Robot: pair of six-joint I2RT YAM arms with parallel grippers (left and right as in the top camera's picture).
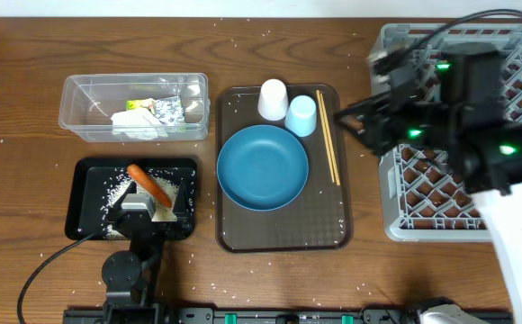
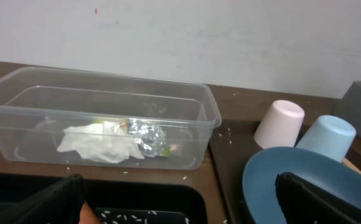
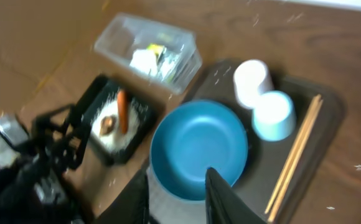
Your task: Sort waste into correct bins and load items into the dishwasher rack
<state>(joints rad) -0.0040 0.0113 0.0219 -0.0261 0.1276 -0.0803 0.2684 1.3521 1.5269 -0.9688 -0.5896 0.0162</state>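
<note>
My right gripper (image 1: 355,121) hangs above the left edge of the grey rack (image 1: 441,211). In the right wrist view its fingers (image 3: 177,196) are partly open and hold nothing. The dark-blue plate (image 1: 262,166), white cup (image 1: 273,99), light-blue cup (image 1: 301,114) and chopsticks (image 1: 328,135) sit on the brown tray. My left gripper (image 1: 148,211) is open and empty over the black tray (image 1: 90,180), which holds the carrot (image 1: 149,184), rice and a brown lump (image 3: 107,124). The clear tub (image 1: 81,99) holds tissue (image 2: 103,143), foil (image 2: 146,134) and a green-yellow wrapper (image 1: 139,104).
The brown serving tray (image 1: 283,236) lies in the middle between the black tray and the rack. Loose rice grains are scattered over the wooden table (image 1: 27,180). A black cable (image 1: 49,261) runs from the left arm's base near the front edge.
</note>
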